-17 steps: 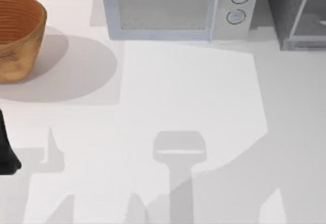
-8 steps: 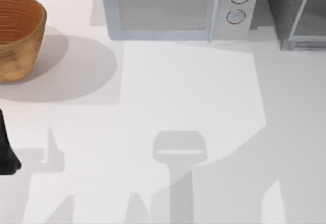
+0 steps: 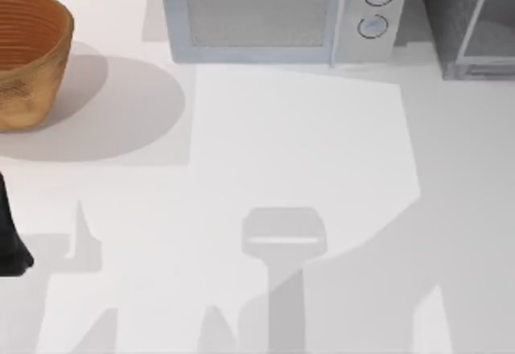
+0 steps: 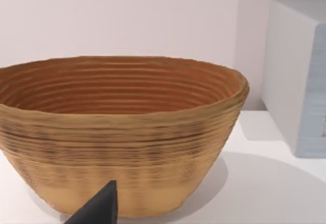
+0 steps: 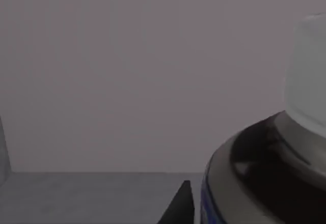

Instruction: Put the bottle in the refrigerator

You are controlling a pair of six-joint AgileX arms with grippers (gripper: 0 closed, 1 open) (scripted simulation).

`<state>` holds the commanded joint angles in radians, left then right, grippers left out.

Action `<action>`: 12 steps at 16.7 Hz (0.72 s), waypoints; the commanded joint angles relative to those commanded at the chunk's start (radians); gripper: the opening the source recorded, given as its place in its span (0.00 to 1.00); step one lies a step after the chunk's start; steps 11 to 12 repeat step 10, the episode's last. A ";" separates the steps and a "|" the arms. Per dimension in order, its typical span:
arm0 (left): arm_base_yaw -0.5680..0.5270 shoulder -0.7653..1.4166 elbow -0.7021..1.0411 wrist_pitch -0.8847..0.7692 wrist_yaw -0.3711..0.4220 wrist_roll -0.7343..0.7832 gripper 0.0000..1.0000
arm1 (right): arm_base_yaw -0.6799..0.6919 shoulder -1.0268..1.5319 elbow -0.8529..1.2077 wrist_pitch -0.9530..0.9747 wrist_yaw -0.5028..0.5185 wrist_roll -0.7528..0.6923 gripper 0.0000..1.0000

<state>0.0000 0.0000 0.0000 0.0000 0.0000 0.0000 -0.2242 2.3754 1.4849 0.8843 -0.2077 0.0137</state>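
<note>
Black finger metal juts into the right wrist view beside the bottle — a single dark fingertip just next to the bottle's rounded shoulder, with the white cap rising above it. Whether the right jaws pinch the bottle or merely stand close to it, I cannot tell. Behind the bottle lies a dim grey wall and a flat grey floor, seemingly the inside of a cabinet.

In the left wrist view one dark fingertip points at a woven tan basket standing on the white worktop; the state of the left jaws cannot be told either. From above, a black part of the left arm sits at the worktop's left edge, below the basket.

Farther out, the top view shows the pale microwave with two round dials along the far edge, and to its right the dark-grey speckled refrigerator in the far right corner — its silver-framed door panel angled outward.
</note>
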 joint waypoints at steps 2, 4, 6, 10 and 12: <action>0.000 0.000 0.000 0.000 0.000 0.000 1.00 | 0.000 0.000 0.000 0.000 0.000 0.000 0.83; 0.000 0.000 0.000 0.000 0.000 0.000 1.00 | 0.000 0.000 0.000 0.000 0.000 0.000 0.98; 0.000 0.000 0.000 0.000 0.000 0.000 1.00 | 0.000 0.000 0.000 0.000 0.000 0.000 1.00; 0.000 0.000 0.000 0.000 0.000 0.000 1.00 | 0.000 0.000 0.000 0.000 0.000 0.000 1.00; 0.000 0.000 0.000 0.000 0.000 0.000 1.00 | 0.000 0.000 0.000 0.000 0.000 0.000 1.00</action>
